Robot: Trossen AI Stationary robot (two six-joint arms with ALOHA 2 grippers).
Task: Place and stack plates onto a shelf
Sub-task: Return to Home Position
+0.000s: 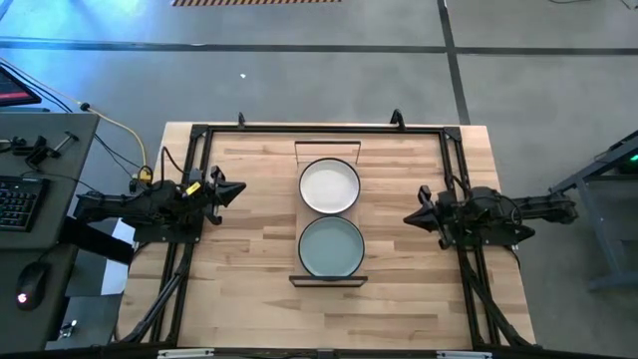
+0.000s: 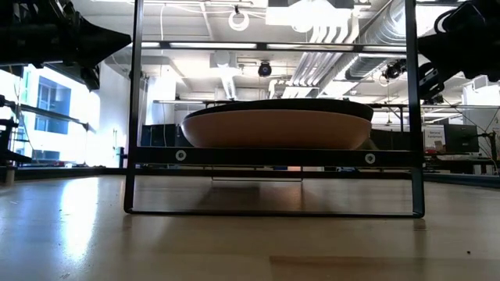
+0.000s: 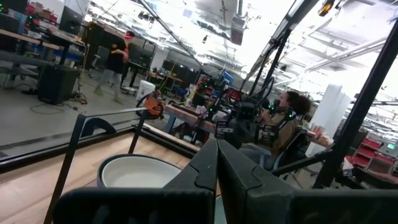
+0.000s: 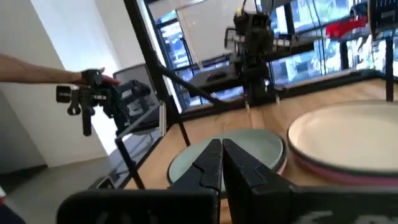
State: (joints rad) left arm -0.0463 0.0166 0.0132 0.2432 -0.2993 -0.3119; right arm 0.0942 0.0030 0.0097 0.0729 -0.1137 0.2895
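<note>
The shelf [image 1: 328, 280] stands mid-table and carries two stacks of plates. A cream-white plate [image 1: 329, 186] tops the far stack and a pale green plate [image 1: 331, 246] tops the near one. The right wrist view shows the pale green plate [image 4: 252, 149] and the cream-white plate [image 4: 348, 134] with a pink rim [image 4: 323, 169] under it. In the low view the near stack [image 2: 277, 125] rests on the shelf board [image 2: 273, 156]. The other plates are hidden. My left gripper [image 1: 236, 189] hovers left of the shelf, shut. My right gripper [image 1: 411, 217] hovers right of it, shut.
A black frame [image 1: 199, 135] runs along the table's far and side edges. Bare wood lies between each gripper and the shelf, and along the near edge [image 1: 329, 324]. A desk with a keyboard [image 1: 15, 199] stands off the table's left. People show in the room [image 3: 115, 59].
</note>
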